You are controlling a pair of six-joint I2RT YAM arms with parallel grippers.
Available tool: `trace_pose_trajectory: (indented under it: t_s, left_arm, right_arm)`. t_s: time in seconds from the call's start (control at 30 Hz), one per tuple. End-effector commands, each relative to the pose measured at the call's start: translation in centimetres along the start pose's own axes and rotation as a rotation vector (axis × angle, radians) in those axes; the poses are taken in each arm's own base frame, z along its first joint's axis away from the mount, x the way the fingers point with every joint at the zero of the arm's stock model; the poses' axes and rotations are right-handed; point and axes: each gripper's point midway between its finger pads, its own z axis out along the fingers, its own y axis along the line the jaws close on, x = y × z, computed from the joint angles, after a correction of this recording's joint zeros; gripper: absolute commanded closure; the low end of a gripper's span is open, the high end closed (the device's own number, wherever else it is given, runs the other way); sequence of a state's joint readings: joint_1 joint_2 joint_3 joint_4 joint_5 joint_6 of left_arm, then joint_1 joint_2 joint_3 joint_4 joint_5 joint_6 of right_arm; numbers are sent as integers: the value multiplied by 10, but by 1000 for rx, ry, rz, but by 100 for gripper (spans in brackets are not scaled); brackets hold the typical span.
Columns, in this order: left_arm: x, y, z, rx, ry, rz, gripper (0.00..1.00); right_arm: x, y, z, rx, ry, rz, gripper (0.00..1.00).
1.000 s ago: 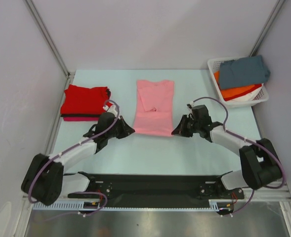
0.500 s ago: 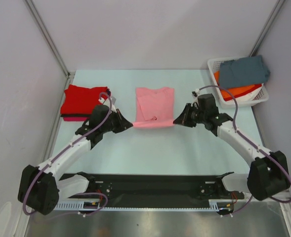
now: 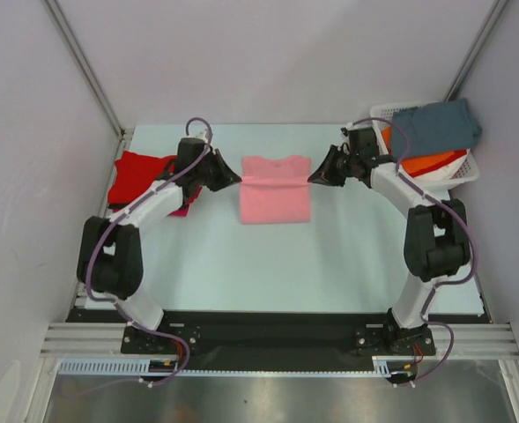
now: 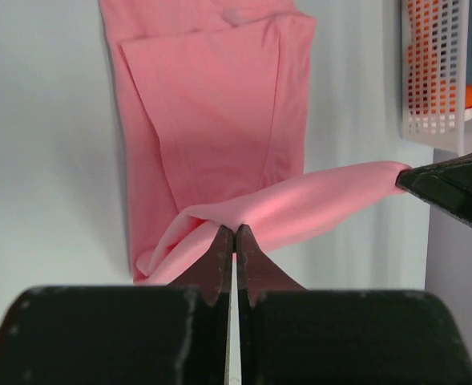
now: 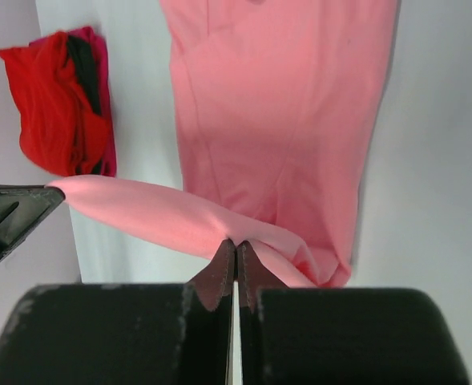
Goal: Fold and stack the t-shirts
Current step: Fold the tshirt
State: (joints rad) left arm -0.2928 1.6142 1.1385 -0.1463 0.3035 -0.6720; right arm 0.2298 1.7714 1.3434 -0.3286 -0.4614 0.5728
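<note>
The light pink t-shirt [image 3: 275,188] lies at the table's middle back, its near hem lifted and carried over toward the collar end. My left gripper [image 3: 238,178] is shut on the hem's left corner [image 4: 219,220]. My right gripper [image 3: 312,179] is shut on the hem's right corner [image 5: 244,233]. The hem hangs taut between them above the shirt [image 4: 219,104] [image 5: 284,96]. A folded red t-shirt [image 3: 140,176] lies on a magenta one at the left, also in the right wrist view [image 5: 55,104]. Slate grey-blue [image 3: 435,126] and orange [image 3: 426,162] t-shirts lie in the basket.
A white slotted plastic basket [image 3: 467,175] stands at the back right corner, also in the left wrist view [image 4: 432,120]. Grey walls and metal posts close in the table at the back and sides. Bare pale table [image 3: 268,264] lies in front of the pink shirt.
Both grippers have carried the pink shirt's near hem away from the arm bases toward the back, folding the shirt over itself. The visible shirt is now about two thirds as long.
</note>
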Motion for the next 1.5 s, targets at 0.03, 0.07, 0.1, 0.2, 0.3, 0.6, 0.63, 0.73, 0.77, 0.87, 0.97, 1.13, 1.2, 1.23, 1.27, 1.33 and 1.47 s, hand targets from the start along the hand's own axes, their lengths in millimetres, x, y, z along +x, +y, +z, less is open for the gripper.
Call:
trace_pose_trajectory:
  t_s: [0.03, 0.07, 0.1, 0.2, 0.3, 0.6, 0.63, 0.73, 0.77, 0.87, 0.97, 1.13, 1.2, 1.23, 1.27, 1.33, 1.47]
  left_arm:
    - [-51, -9, 20, 32, -66, 8, 100]
    - [-58, -6, 23, 30, -72, -2, 100]
    - [-57, 3, 36, 13, -56, -17, 100]
    - [-70, 10, 58, 15, -40, -45, 100]
    - [-85, 13, 82, 40, -33, -63, 98]
    - [-111, 36, 148, 119, -40, -102, 13]
    - [-112, 38, 148, 115, -45, -95, 12]
    - [-111, 36, 134, 106, -87, -48, 10]
    - [-111, 35, 129, 106, -99, -28, 11]
    - [-99, 46, 118, 68, -114, -20, 13]
    - [-85, 52, 118, 75, -112, -23, 17]
    - [-74, 57, 132, 77, -84, -15, 17]
    - [-71, 58, 141, 75, -77, -10, 18]
    - [-70, 58, 145, 75, -72, -10, 21]
    - [-69, 58, 148, 75, -68, -12, 22]
    - [-66, 58, 158, 71, -55, -14, 25]
    - [-68, 50, 172, 71, -50, 5, 32]
  right_arm:
    - [-40, 6, 17, -11, -45, 16, 100]
    - [-45, 4, 22, -9, -52, 27, 100]
    - [-50, 2, 26, -4, -58, 36, 100]
    - [-66, -5, 41, -2, -64, 58, 100]
    - [-82, -18, 57, 9, -76, 90, 100]
    - [-135, -42, 94, -27, -192, 135, 0]
    - [-137, -43, 92, -23, -210, 108, 0]
    - [-134, -35, 83, -83, -245, 32, 0]
    - [-132, -38, 82, -74, -246, 22, 8]
    - [-117, -53, 85, -43, -222, 7, 28]
    - [-104, -67, 95, -28, -192, 4, 41]
    - [-94, -82, 114, -30, -153, -12, 40]
    - [-96, -84, 118, -20, -147, -18, 43]
    - [-92, -90, 124, -1, -134, -14, 44]
    - [-95, -89, 125, 2, -139, -19, 46]
    - [-93, -91, 129, 10, -129, -24, 48]
    - [-91, -98, 143, 11, -114, -13, 52]
